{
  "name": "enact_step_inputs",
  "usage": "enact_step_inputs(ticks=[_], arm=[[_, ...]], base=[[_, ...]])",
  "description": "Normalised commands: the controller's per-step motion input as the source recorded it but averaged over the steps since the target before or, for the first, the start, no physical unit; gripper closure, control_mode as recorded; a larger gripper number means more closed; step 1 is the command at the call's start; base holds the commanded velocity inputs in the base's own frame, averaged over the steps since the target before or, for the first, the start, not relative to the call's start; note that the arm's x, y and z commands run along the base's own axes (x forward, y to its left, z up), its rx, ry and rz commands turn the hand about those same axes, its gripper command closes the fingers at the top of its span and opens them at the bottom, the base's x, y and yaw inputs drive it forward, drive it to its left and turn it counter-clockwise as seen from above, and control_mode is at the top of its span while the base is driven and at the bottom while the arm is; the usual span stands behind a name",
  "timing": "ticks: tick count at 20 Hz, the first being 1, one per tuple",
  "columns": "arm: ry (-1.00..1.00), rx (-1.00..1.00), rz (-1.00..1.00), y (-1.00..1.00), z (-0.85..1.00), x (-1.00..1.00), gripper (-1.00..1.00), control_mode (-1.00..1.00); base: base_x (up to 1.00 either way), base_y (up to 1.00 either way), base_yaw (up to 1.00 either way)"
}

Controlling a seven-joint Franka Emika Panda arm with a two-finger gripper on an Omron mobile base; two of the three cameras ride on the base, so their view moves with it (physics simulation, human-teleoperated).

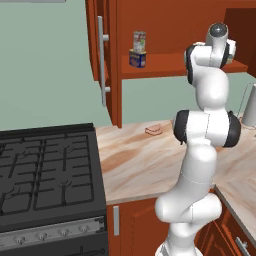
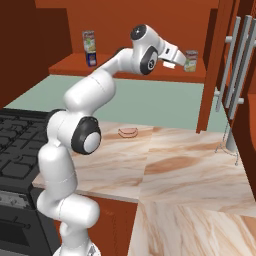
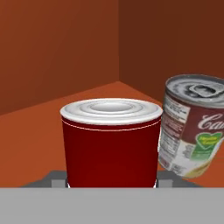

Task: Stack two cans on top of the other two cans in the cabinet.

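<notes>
Gripping small red can with white rim, upright, centred between closed-in claw fingers; tilted silver red-and-white-label can just beside, camera-right.

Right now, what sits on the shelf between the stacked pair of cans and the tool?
Nothing: in the right base view the shelf board runs bare from the stacked cans to the tool.
</notes>
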Motion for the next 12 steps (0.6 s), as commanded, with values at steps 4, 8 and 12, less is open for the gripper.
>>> enact_step_inputs(ticks=[4,8,12], arm=[[-0.04,0.0,0.0,0.08,0.04,-0.31,1.0,-1.0],[-0.14,-0.01,-0.01,0.16,0.04,-0.27,1.0,-1.0],[-0.2,-0.07,-0.03,0.14,0.18,-0.19,1.0,-1.0]], base=[[0.0,0.0,0.0],[0.0,0.0,0.0],[0.0,0.0,0.0]])
